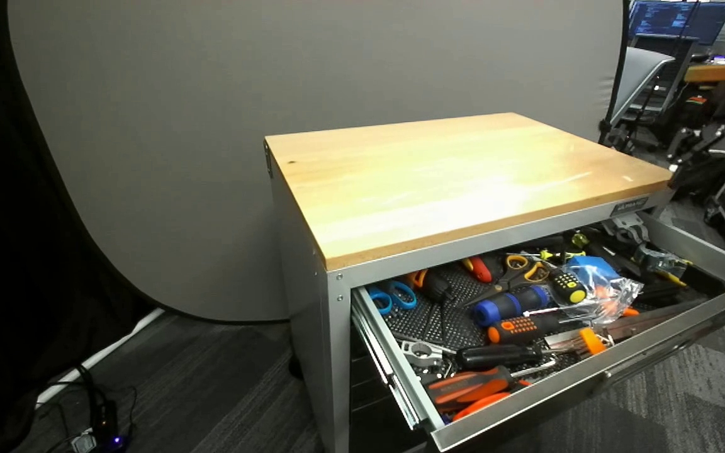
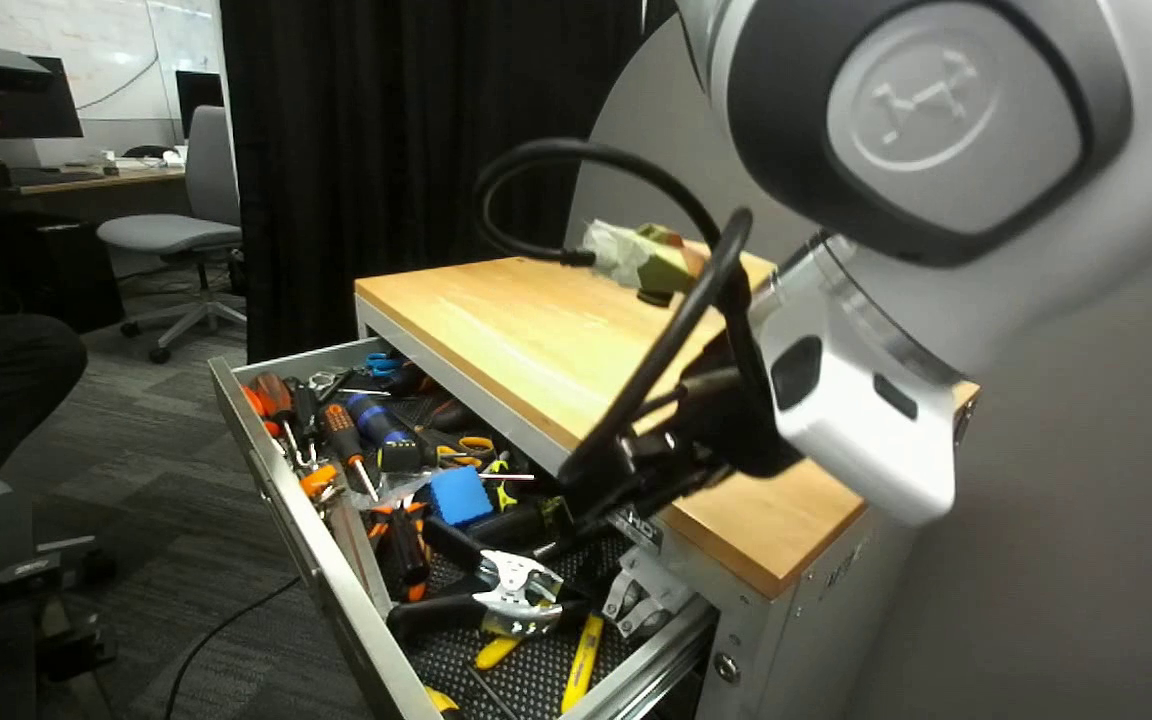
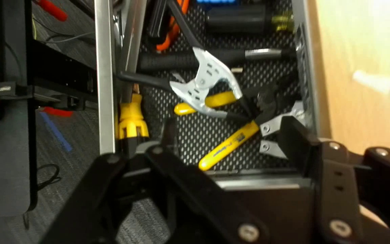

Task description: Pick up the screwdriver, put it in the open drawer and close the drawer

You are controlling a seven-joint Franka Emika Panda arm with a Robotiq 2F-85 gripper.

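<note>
Screwdriver [image 1: 567,287], the stubby black one with a yellow, dotted end, lies in the drawer [image 1: 526,397], out past the front edge of the bench [image 1: 450,170] and about midway between its two front corners. Just beside it are a clear plastic bag [image 1: 620,293] and a blue and black grip [image 1: 510,304], with a blue block [image 2: 459,495] near; whether they touch it I cannot tell. The drawer stands pulled out under that front edge, spanning nearly corner to corner. Toward the front corner away from the nameplate [image 1: 630,206] lie blue-handled scissors [image 1: 393,293], close in to the edge, with an orange and black handle [image 1: 471,385] farther out from it. Toward the nameplate's corner, the wrist view shows a silver and black spring clamp [image 3: 200,81] across a yellow-handled tool [image 3: 230,145], and a yellow and black handle [image 3: 131,123] along the drawer's front wall. The gripper [image 3: 232,135] hangs near that same corner, its two fingers spread wide with tips well apart. On that corner's side, in an exterior view, is the grey and white arm [image 2: 956,110], a black cable [image 2: 561,148] looping out beside its wrist
</note>
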